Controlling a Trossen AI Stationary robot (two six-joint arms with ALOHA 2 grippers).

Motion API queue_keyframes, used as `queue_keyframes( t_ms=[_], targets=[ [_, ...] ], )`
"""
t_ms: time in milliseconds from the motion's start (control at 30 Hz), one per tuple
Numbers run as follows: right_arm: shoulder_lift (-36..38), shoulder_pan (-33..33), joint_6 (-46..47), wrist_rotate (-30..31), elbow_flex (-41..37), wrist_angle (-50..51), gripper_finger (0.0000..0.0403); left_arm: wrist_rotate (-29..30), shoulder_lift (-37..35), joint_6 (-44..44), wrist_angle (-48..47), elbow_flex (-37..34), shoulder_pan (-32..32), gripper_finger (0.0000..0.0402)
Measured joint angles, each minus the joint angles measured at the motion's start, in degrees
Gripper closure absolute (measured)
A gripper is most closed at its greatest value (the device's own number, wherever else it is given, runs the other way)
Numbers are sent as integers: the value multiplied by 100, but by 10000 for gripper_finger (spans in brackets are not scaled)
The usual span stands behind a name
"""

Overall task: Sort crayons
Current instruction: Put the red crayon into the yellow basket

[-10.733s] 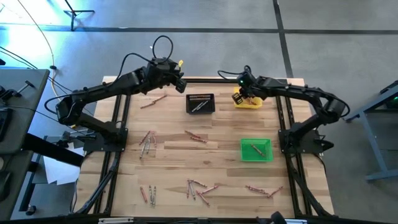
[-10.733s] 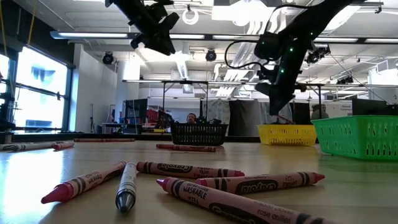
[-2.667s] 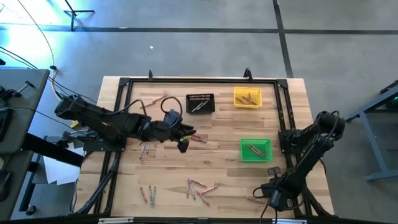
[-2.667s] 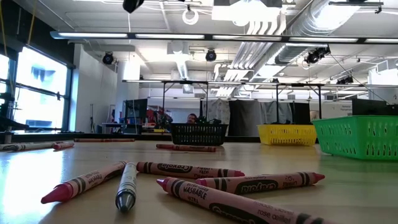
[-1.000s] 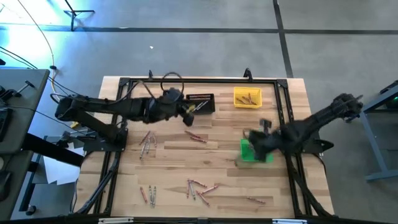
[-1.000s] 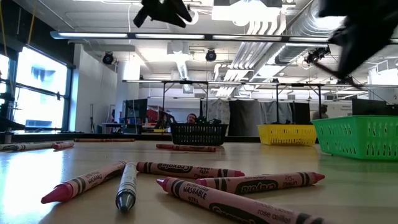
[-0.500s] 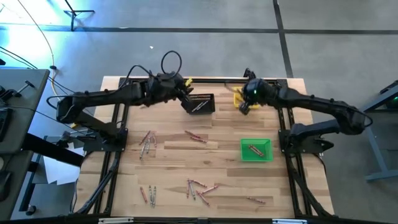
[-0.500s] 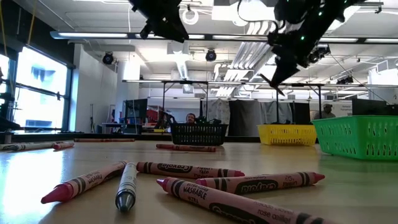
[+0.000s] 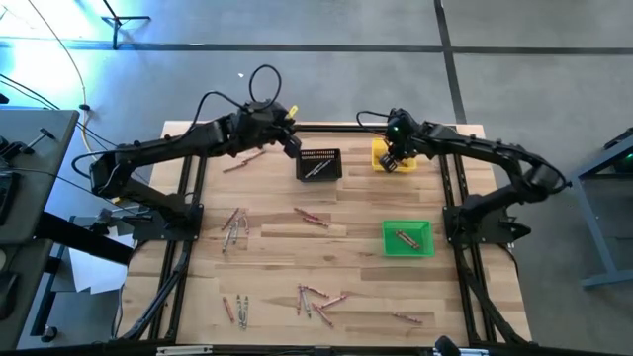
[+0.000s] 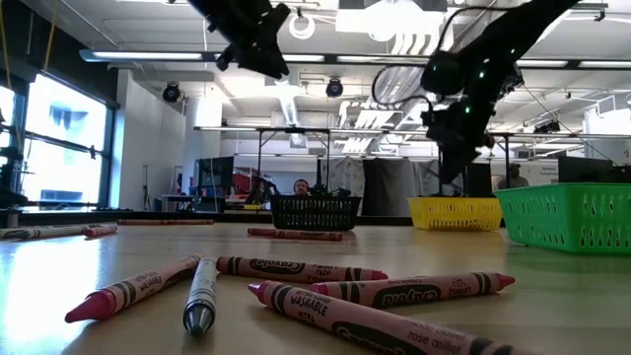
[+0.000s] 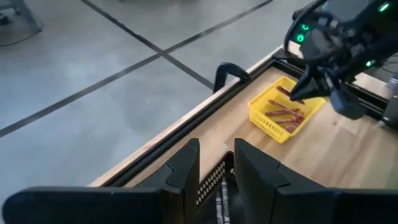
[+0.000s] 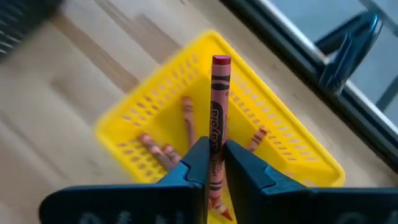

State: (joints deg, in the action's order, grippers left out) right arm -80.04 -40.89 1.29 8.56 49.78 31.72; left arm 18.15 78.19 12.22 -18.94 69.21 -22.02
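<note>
Taking the black bin [image 9: 318,164] as the mark and working from the near edge of the table [image 9: 356,252] outward: nearest the front edge, well away from the bin, loose crayons [image 9: 315,300] lie scattered in small clusters. Closer to the bin, more crayons lie mid-table, and a green bin [image 9: 407,238] sits nearer than it and to the right with a crayon inside.

Just left of the black bin, at its far corner, the left gripper [image 9: 288,141] hovers, jaws standing narrowly apart with nothing visibly between them in its wrist view.

To the right of the black bin, at the same depth, the yellow bin [image 12: 267,134] holds several reddish crayons. The right gripper [image 12: 214,163] hangs directly over it, its jaws pinching a red crayon [image 12: 217,102] near the lower end; the crayon runs lengthwise between the fingers and sticks out past their tips, over the bin's inside.
</note>
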Motion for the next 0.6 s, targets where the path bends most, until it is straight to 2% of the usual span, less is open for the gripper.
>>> queue_keyframes(
  t_ms=[167, 300, 400, 600],
  targets=[
    [-496, -299, -17, 0, 0, -8, 359, -9, 0, 95, 4, 0, -161, 316],
    [-572, -355, -8, -7, 0, -10, 358, -9, 0, 257, 7, 0, -206, 316],
    [-407, -333, -8, -49, 0, 0, 357, -20, 0, 265, -12, 0, -204, 316],
    [288, -290, 496, -568, 0, -48, 357, -836, 0, 270, -350, 0, -272, 316]
  ],
)
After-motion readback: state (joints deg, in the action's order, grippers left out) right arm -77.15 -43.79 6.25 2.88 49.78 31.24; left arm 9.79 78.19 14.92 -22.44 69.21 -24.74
